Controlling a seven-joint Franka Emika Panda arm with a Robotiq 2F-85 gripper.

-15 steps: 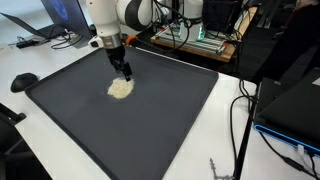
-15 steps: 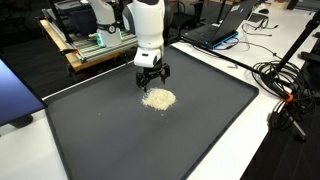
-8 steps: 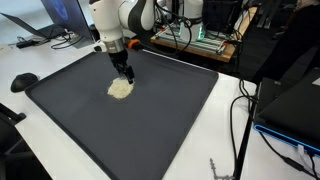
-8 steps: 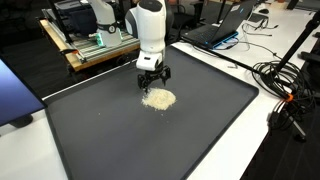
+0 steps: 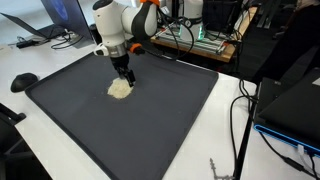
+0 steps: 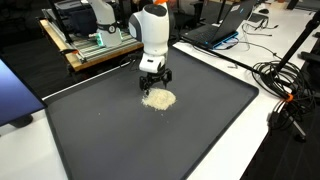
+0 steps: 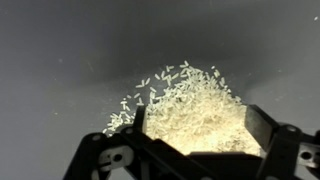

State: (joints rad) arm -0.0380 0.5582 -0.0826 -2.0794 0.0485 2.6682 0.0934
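Observation:
A small heap of pale grains, like rice (image 5: 120, 89) (image 6: 158, 98) (image 7: 190, 105), lies on a big dark mat (image 5: 150, 120) (image 6: 130, 140). My gripper (image 5: 125, 77) (image 6: 153, 82) (image 7: 197, 128) hangs low right over the edge of the heap. Its jaws are open and spread wide, one finger on each side of the pile in the wrist view. Nothing is held between them. Loose grains are scattered round the heap's left edge.
The mat covers most of a white table (image 5: 30, 65). A laptop (image 5: 55, 20) and cables sit at one end, a wooden rack with electronics (image 6: 90, 45) behind the arm, and more cables (image 6: 285, 90) beside the mat. A dark mouse-like object (image 5: 23, 81) lies off the mat.
The arm's upper part has shifted and turned slightly over the heap. The gripper stays open above the grains, which have not moved.

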